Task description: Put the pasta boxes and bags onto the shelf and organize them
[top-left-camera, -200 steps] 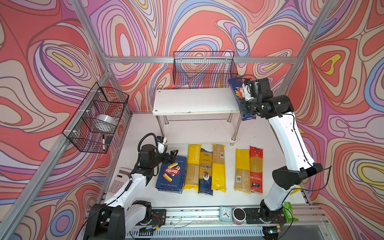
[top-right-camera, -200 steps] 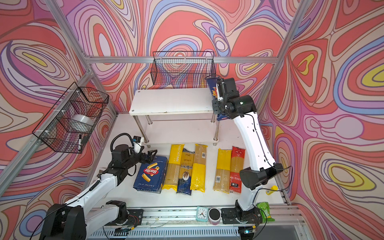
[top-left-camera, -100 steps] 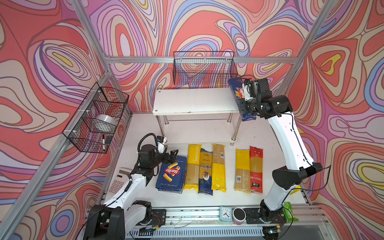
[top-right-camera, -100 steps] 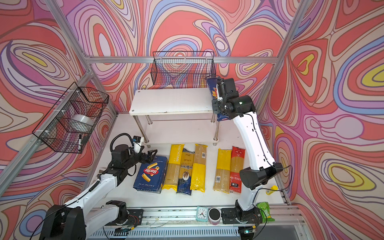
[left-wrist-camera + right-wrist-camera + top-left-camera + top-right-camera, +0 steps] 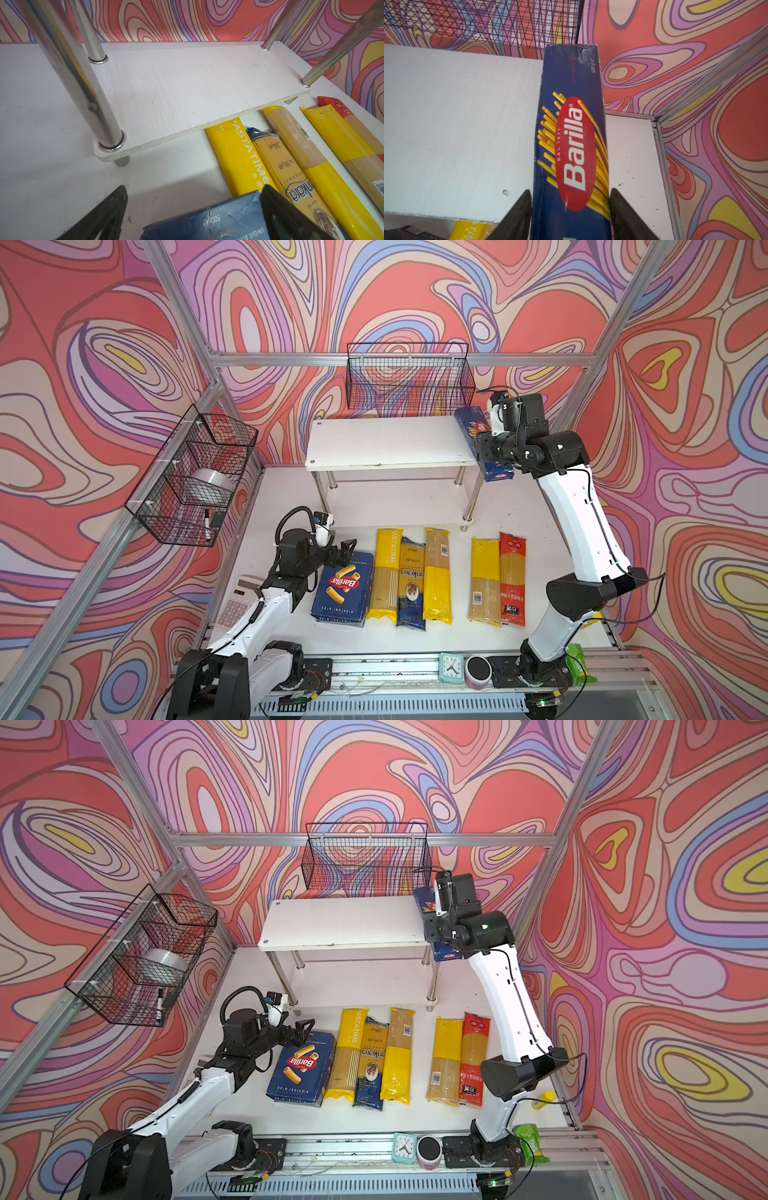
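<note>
Right hand has its jaws either side of the long spaghetti box, pads at or just off the cardboard. Cannot tell if it is clenched on the box or already let go. The box runs along the right end of the shelf's top board, with its near end sticking out past the front edge. How much of the box the board actually carries is unclear.

Left hand is low at the desk, released, jaws wide and straddling a far corner of the rigatoni box. No grip on it.

Everything else lies flat on the desk in front of the shelf:
- rigatoni box
- PASTATIME yellow bag
- dark blue bag
- plain yellow bag
- after a gap, another yellow bag
- touching it, the red bag

The lower board is bare.

Progress is early. At best one item of seven is on the shelf, and it is badly seated at the edge. Six are left to go, plus tidying. The edge box could tip off if released like this.
</note>
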### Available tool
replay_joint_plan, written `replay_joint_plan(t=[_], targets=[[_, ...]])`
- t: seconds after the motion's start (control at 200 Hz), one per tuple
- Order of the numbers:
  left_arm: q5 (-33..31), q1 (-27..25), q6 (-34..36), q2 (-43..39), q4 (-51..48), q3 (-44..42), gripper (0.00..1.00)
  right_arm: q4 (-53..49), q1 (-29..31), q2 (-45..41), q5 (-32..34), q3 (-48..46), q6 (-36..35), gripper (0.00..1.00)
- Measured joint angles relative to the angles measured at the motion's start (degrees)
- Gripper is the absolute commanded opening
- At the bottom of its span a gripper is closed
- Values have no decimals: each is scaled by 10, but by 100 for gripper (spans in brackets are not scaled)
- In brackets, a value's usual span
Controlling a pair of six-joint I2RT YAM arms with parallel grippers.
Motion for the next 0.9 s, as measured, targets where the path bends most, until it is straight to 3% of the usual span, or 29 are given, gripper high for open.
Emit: replay_joint_plan(t=[0.26,0.436,0.896], targets=[[0,0,0,0,0,0,100,-14,0,-116,-19,-35,5,59],[-1,0,0,0,0,0,100,-21,0,-198,-41,-130,16,59],[-1,0,0,0,0,0,100,-22,0,-235,-82,-246,33,62]])
